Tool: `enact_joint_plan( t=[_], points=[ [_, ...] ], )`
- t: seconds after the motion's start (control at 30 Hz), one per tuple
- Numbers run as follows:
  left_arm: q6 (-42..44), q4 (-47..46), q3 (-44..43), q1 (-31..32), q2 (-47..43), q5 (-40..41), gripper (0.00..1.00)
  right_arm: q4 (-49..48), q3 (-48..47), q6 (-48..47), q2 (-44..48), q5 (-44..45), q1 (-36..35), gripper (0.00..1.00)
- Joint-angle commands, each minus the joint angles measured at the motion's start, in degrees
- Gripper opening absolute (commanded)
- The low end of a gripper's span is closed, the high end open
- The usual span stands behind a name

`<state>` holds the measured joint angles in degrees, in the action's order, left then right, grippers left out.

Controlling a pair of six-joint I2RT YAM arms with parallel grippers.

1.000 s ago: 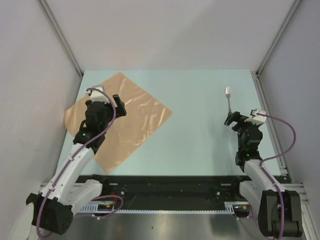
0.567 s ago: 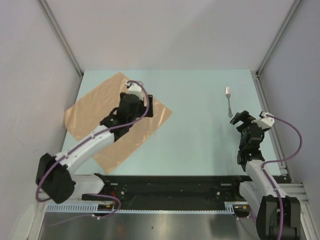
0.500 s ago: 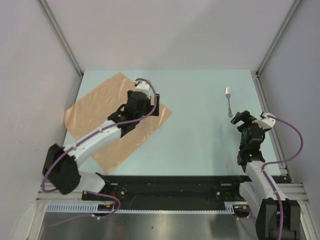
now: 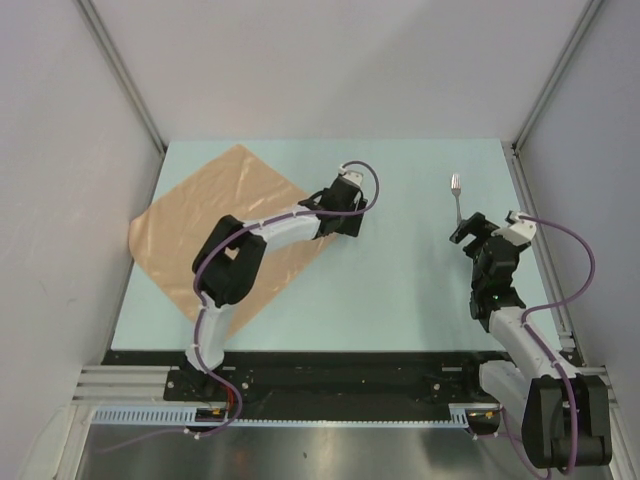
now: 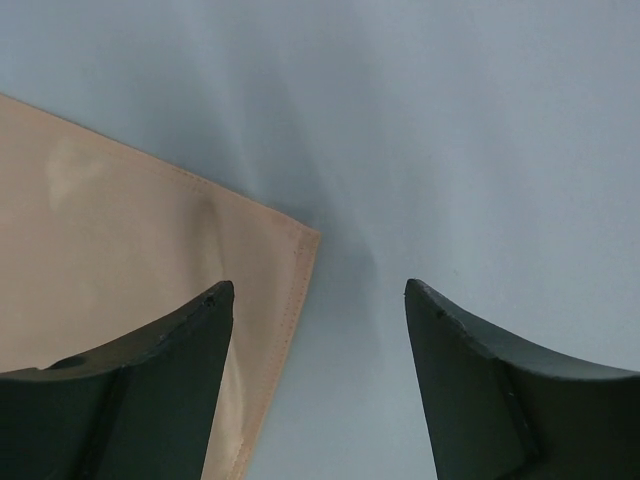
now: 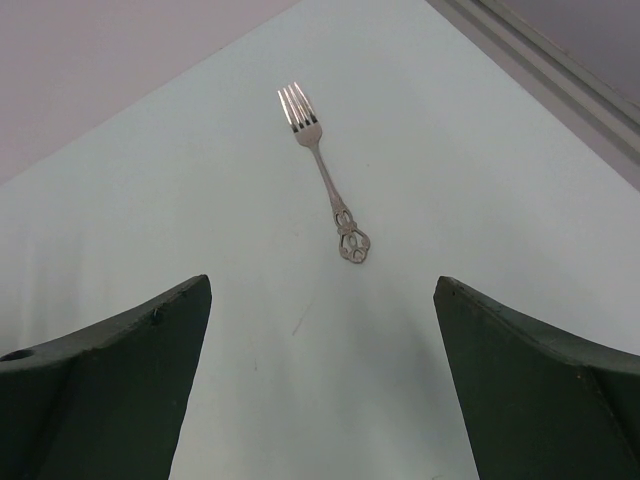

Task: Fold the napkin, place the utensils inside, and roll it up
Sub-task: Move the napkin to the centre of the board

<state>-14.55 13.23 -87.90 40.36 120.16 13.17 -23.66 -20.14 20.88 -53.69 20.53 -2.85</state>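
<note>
The peach-tan napkin (image 4: 200, 215) lies flat on the table's left half, one corner pointing right. My left gripper (image 4: 347, 225) is open and empty right above that right corner. In the left wrist view the napkin's corner (image 5: 150, 270) lies between and left of the open fingers (image 5: 170, 380). The small silver fork (image 4: 457, 203) lies at the far right, tines pointing away. My right gripper (image 4: 470, 232) is open and empty just short of the fork's handle end. In the right wrist view the fork (image 6: 325, 180) lies ahead, between the spread fingers.
The pale blue table (image 4: 400, 290) is boxed in by grey walls on the left, far and right sides, with a metal rail (image 4: 535, 230) along the right edge. A black rail runs along the near edge by the arm bases.
My left arm has swung right across the napkin, from its left part to its right corner. My right gripper has shifted slightly near the fork's handle. Napkin and fork have not moved.
</note>
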Motion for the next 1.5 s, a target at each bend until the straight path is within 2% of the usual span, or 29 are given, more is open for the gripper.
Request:
enact_joint_plan(
  t=[0.0,0.13,0.5,0.63,0.67,0.9,1.0,1.03,1.13,1.33,1.47],
  points=[
    [-1.8,-0.5,-3.5,0.4,1.6,-0.1,0.72,-2.7,-0.9,-0.8,1.0,0.7,-0.4,1.0],
    [-2.8,1.3,-7.5,0.3,5.5,-1.5,0.63,-5.1,0.4,-1.8,1.7,-1.8,-0.4,1.0],
    [-3.5,4.9,-12.1,0.1,10.5,2.6,0.57,-4.8,0.1,-1.6,1.2,-3.9,-0.3,1.0],
    [-4.6,6.7,-13.4,-0.5,11.9,3.0,0.49,-4.5,0.0,-1.9,1.4,-3.7,-0.1,1.0],
    [-4.9,7.0,-13.3,-0.9,12.0,3.1,0.45,-4.3,0.1,-2.0,1.5,-3.7,-0.2,1.0],
    [-6.8,6.4,-9.2,-1.7,10.6,3.2,0.3,-4.2,-0.2,-1.8,1.0,-3.6,-0.2,0.99],
    [-6.9,6.5,-8.8,-2.0,11.2,2.4,0.2,-4.0,-0.2,-1.9,0.8,-3.6,-0.2,0.99],
    [-6.9,6.5,-8.7,-2.0,11.3,2.2,0.12,-4.0,-0.2,-2.0,1.0,-3.6,-0.2,1.0],
    [-6.7,6.0,-8.2,-2.0,11.1,2.0,0.0,-3.8,-0.2,-2.1,1.0,-3.3,-0.1,1.0],
    [-7.0,1.5,-7.9,-1.5,9.9,-5.9,0.0,-3.8,-0.2,-1.9,0.7,-3.6,-0.1,1.0],
    [-7.4,-2.4,-10.0,1.0,10.4,-10.4,0.0,-3.7,-0.2,-2.2,0.6,-3.4,-0.1,1.0]
  ],
)
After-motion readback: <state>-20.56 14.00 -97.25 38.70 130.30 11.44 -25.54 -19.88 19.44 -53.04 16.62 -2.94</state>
